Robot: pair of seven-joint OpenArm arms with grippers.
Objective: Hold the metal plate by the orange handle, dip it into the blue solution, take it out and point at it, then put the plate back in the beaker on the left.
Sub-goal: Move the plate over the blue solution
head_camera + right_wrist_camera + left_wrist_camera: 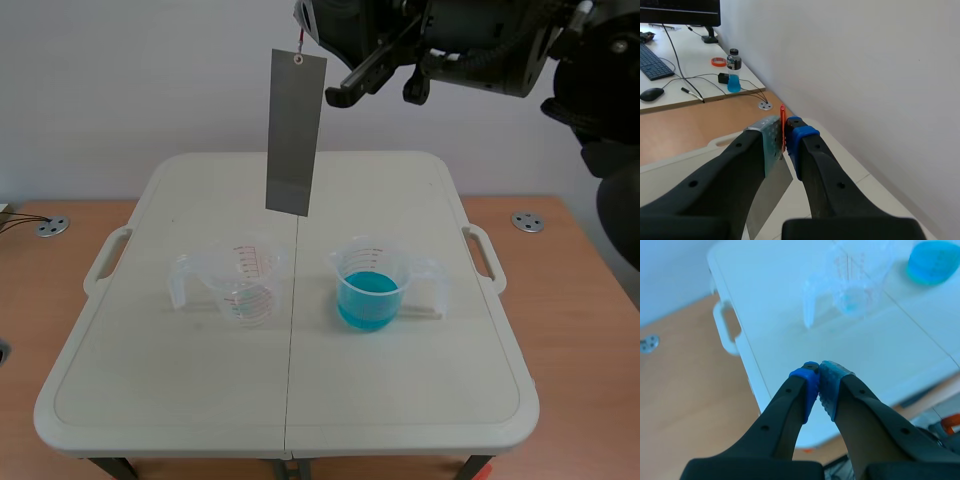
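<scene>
In the scene view, the metal plate (295, 135) is seen hanging upright, high over the worktop (290, 400). Two beakers are stood well below it. The clear beaker (245, 280) is placed on the left, and the beaker with the blue solution (370, 290) on the right.

In the left wrist view, the fingers of the left gripper (819, 375) are pressed together and nothing is held. The beakers are seen far ahead.

In the right wrist view, the orange handle (783, 125) is pinched between the fingers of the right gripper (784, 137), and the plate is hung under them.
</scene>
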